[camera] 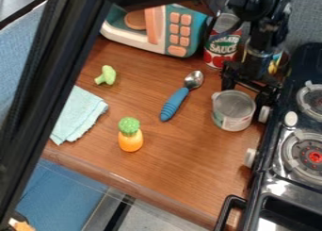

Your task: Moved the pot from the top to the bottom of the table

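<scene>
Tin (233, 113) stands upright beside the stove (292, 184), contents unclear; the hand (248, 90), fingers spread, hangs near its far rim.

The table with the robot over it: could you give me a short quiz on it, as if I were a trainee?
1. What colour is the handle of the spoon?
2. True or false: the red-labelled can stands beside the toy microwave.
3. Which of these is nearest to the gripper?
a) the toy pineapple
b) the metal pot
c) the folded cloth

Key: 1. blue; 2. true; 3. b
</scene>
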Robot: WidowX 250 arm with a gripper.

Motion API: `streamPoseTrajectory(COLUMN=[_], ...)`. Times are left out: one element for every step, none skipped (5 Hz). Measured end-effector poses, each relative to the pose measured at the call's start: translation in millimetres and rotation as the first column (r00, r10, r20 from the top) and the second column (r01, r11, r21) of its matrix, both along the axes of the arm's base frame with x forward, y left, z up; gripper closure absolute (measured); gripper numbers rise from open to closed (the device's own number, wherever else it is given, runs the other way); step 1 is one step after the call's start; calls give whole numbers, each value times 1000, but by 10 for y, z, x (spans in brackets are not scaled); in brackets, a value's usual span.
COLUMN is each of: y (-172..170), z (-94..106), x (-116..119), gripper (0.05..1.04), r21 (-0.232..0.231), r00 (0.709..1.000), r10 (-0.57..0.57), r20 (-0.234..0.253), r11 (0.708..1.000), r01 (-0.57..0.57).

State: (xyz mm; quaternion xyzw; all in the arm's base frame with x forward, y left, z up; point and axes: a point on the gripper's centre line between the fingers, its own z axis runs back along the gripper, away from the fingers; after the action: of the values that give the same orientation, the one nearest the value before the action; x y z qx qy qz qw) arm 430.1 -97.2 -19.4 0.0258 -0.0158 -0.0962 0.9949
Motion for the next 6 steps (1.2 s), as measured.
streamPoseTrajectory(y=[42, 181, 234, 258, 197, 152], z=[6, 105, 151, 132, 128, 79], x=[-173, -376, -579, -823, -1031, -1157], gripper=[84, 84, 84, 84, 84, 84], r21=[5, 8, 5, 6, -1, -28], r00=[999, 997, 994, 989, 983, 981], r10=[-41, -67, -100, -132, -160, -167], r20=[-25, -38, -45, -69, -85, -97], r11=[999, 998, 995, 991, 987, 986], r01=[41, 67, 100, 133, 160, 165])
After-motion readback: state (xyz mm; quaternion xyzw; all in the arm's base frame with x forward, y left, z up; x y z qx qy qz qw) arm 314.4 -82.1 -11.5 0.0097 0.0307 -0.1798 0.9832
